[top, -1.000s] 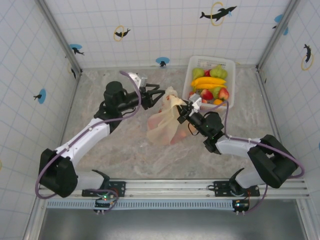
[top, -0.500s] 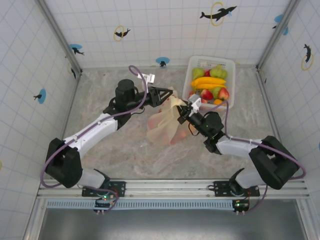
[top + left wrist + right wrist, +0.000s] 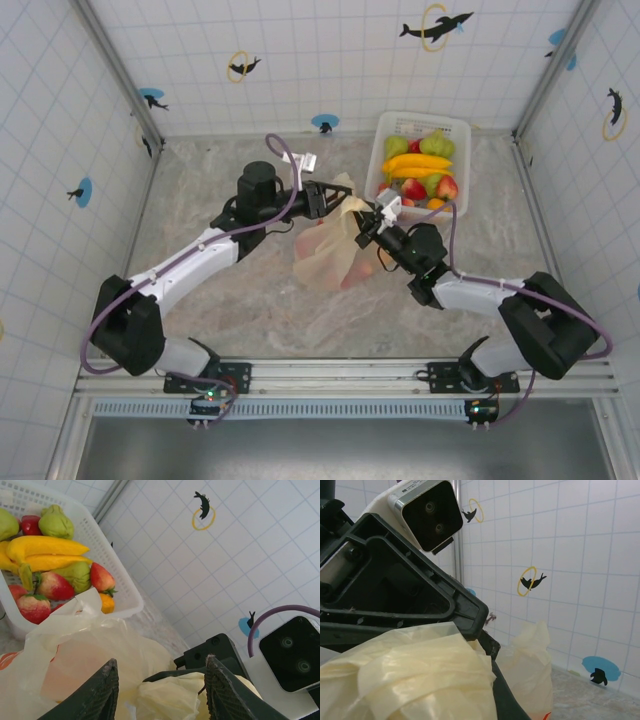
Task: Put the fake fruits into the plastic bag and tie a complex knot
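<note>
Left claw (image 3: 338, 198) has advanced, spread around plastic bag (image 3: 325, 255); right claw (image 3: 365, 222) pinches it.

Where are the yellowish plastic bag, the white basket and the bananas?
thin cream-yellow plastic bag (image 3: 326, 256), overhead view, its lower body.
rigid white plastic basket (image 3: 120, 575), left wrist view, its mesh side wall.
glossy yellow plastic bananas (image 3: 47, 546), left wrist view, the upper banana's middle.

Cream bag (image 3: 328, 252) w/ red-orange prints, crumpled, top bunched, lies just left of basket (image 3: 460, 128); glossy fruits (image 3: 418, 165) heaped inside basket.
</note>
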Available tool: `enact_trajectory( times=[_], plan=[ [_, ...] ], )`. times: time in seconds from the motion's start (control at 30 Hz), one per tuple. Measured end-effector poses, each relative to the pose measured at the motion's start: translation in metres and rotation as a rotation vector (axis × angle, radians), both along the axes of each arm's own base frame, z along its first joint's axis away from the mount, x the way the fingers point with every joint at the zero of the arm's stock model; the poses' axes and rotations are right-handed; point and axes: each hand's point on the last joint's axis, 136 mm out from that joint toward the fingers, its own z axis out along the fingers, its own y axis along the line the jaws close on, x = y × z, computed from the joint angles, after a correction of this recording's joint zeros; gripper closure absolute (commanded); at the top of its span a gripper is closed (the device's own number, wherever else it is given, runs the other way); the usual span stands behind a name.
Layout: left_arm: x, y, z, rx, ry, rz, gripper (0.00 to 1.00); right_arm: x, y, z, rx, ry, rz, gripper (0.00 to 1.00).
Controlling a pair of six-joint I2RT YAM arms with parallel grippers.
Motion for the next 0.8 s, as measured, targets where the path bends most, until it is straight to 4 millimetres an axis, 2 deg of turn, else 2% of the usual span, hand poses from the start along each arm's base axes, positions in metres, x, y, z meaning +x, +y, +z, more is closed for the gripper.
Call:
enact_trajectory(
  times=[0.2,0.4,0.6,0.7,0.8],
  plan=[
    [-0.0004,0.0002,-0.0017,0.003,0.012,0.000,0.77,-0.0002,-0.0001,0.0002,-0.002,-0.001,0.000,1.00],
    [-0.0014,-0.0001,-0.0028,0.006,0.015,-0.004,1.00,0.0001,-0.0001,-0.0009,-0.004,0.003,-0.002,1.00],
    [-0.0027,0.0019,0.0006,0.006,0.011,0.002,1.00,-0.0008,-0.0002,-0.0021,-0.014,0.016,-0.001,0.78],
    [-0.0037,0.0029,0.0042,0.001,0.003,0.004,1.00,-0.0026,-0.0025,-0.0018,-0.028,0.030,-0.001,0.54],
    [-0.0032,0.0031,0.0044,0.001,0.003,0.008,1.00,-0.0080,-0.0084,0.0059,-0.043,0.029,0.000,0.36]
  ],
)
